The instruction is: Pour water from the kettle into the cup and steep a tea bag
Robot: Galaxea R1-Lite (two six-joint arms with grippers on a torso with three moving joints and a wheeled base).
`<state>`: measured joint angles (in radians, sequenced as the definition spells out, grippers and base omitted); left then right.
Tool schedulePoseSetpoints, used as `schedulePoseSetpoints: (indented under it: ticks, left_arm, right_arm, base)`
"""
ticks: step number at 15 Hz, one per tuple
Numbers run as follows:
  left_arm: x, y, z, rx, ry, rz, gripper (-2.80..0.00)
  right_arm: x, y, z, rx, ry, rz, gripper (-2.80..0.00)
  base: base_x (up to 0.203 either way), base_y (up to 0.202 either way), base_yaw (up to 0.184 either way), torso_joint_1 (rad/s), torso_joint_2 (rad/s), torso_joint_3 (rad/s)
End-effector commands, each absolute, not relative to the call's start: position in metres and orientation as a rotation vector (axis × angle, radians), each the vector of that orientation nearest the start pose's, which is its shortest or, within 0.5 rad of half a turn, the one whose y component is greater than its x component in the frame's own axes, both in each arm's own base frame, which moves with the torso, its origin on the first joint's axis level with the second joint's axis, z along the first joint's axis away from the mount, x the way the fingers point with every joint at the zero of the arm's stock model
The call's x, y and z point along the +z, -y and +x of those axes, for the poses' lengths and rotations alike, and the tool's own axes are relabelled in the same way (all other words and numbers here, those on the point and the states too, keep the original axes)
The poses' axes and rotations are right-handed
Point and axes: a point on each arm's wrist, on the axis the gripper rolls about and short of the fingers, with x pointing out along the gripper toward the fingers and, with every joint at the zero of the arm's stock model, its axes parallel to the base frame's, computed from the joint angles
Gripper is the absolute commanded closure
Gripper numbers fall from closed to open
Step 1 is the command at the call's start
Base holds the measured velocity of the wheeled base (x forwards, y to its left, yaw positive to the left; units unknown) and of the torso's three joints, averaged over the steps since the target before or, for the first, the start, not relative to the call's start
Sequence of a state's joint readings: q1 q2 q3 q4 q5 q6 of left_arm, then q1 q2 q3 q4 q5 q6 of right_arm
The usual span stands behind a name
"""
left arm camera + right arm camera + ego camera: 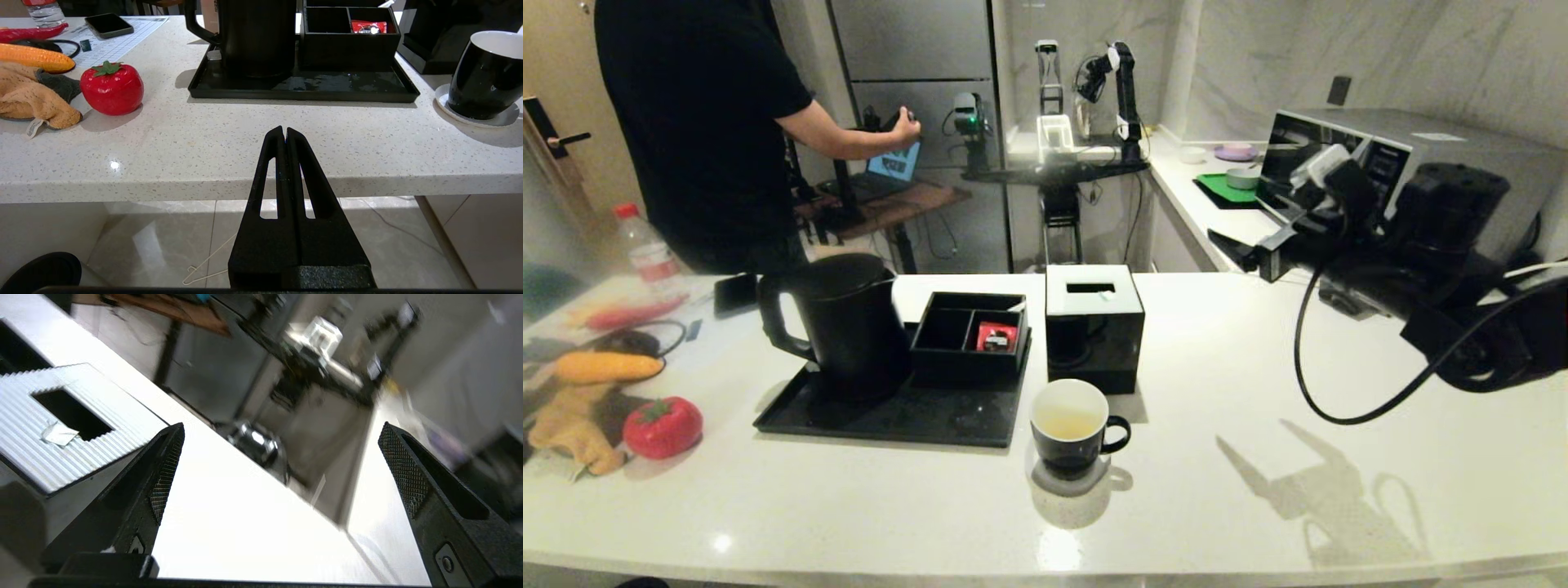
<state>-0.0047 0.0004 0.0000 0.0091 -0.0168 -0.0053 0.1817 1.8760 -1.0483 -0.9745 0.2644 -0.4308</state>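
My right end effector hangs spread wide and empty above the right side of the white bench, beyond the black box with the white slotted top. My left end effector is pressed closed on nothing, parked off the near edge of the bench, above its level. The kettle stands upright at the left end of the black tray, touching the divided black organiser that holds a red packet. The cup sits on a white coaster just right of the tray's near corner, handle pointing right, with pale yellowish water inside. A red tomato toy lies far left.
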Motion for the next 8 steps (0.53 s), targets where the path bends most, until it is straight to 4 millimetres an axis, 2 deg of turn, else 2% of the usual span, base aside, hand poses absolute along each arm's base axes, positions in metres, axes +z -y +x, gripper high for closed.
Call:
schedulePoseSetpoints:
  ticks: [1,4,8]
  left_arm:
    - [0.075,0.000,-0.023,-0.021,-0.009,-0.006,0.00]
    - [0.075,0.000,-0.023,-0.021,-0.009,-0.006,0.00]
    - [0.075,0.000,-0.023,-0.021,-0.009,-0.006,0.00]
  right_arm:
    - [0.261,-0.059,0.321,0.262,0.253,-0.355,-2.80]
    - [0.279,-0.042,0.291,0.181,0.227,-0.256,-2.80]
    - [0.285,-0.008,0.244,0.045,0.208,-0.251,-2.80]
  base:
    - [0.000,0.000,0.000,0.000,0.00,0.000]
    - [0.000,0.000,0.000,0.000,0.00,0.000]
    - [0.000,0.000,0.000,0.000,0.00,0.000]
